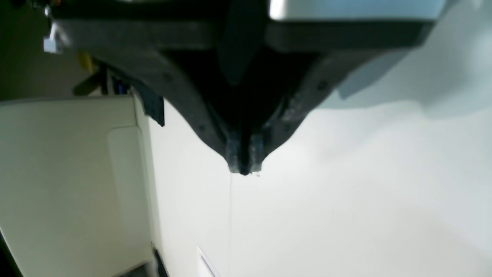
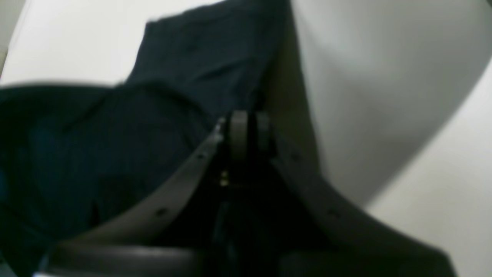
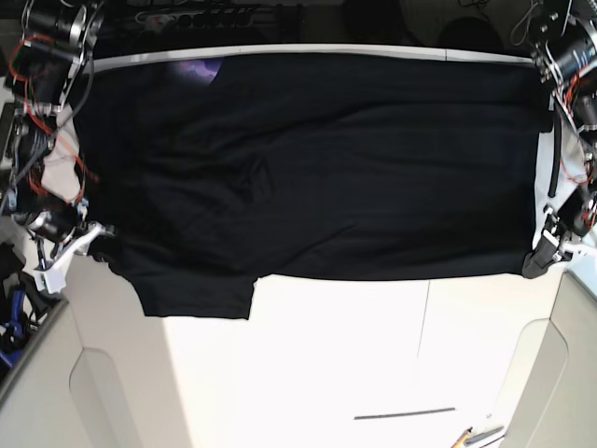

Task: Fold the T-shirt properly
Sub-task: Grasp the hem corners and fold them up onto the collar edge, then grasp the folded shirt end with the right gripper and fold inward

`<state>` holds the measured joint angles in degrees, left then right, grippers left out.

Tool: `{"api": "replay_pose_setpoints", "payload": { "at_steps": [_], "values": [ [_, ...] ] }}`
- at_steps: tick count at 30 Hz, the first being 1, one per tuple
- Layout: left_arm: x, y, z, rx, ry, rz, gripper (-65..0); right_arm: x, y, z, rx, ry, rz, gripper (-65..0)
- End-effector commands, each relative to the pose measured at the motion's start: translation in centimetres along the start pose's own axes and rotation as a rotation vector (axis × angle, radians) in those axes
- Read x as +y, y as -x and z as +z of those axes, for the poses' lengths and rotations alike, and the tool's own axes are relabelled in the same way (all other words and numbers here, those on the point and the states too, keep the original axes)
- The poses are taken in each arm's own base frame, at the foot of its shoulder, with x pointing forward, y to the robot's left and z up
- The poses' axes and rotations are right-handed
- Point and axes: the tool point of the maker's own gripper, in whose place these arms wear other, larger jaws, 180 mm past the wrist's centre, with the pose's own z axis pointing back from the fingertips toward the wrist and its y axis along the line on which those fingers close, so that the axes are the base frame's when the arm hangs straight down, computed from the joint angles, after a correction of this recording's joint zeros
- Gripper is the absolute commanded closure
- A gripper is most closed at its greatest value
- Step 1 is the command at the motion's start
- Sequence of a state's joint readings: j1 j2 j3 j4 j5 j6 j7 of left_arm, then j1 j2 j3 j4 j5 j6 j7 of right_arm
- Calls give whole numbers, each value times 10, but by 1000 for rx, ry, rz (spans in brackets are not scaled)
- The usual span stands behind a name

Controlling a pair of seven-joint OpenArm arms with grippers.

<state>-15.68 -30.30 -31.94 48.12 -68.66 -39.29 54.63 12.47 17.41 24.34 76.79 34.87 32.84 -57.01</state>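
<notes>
The black T-shirt (image 3: 308, 168) lies spread, plain side up, over the far half of the white table (image 3: 354, 355). A bit of purple print (image 3: 196, 67) shows at its far left edge, and one sleeve (image 3: 196, 294) sticks out toward the front. My right gripper (image 3: 98, 231) is at the shirt's left edge. In the right wrist view that gripper (image 2: 248, 123) is shut right on the edge of the dark cloth (image 2: 200, 50). My left gripper (image 3: 539, 261) sits at the shirt's front right corner. Its jaws (image 1: 244, 165) are shut, holding that corner.
A thin dark slot (image 3: 404, 413) and small pens (image 3: 476, 434) lie near the table's front right. Beige side panels (image 3: 37, 392) (image 3: 569, 373) flank the table. Cabled arm bases (image 3: 51, 37) (image 3: 569, 47) stand at both far corners.
</notes>
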Motion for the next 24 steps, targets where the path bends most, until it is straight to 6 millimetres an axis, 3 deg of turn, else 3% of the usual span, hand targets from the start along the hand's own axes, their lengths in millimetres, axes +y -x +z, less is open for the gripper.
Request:
{"api": "replay_pose_setpoints", "payload": {
  "at_steps": [1,8,14,18,24],
  "values": [
    [-10,-20,11,-46,28,-41,0,1,-16,11,-48,3,41,0],
    [4,-2,59,-39,-25,-100,0,8,13,46,-4,62,120,0],
    [9,7,97,-27,-65,-140,0,-4,28,78,4,131,116,0],
    [15,18,113,2,-97,-157,0,-17,41,89,22,167,84,0],
    [29,43,128,78,-139,-137,0,-20,64,92,77,177,68,0]
  ]
}}
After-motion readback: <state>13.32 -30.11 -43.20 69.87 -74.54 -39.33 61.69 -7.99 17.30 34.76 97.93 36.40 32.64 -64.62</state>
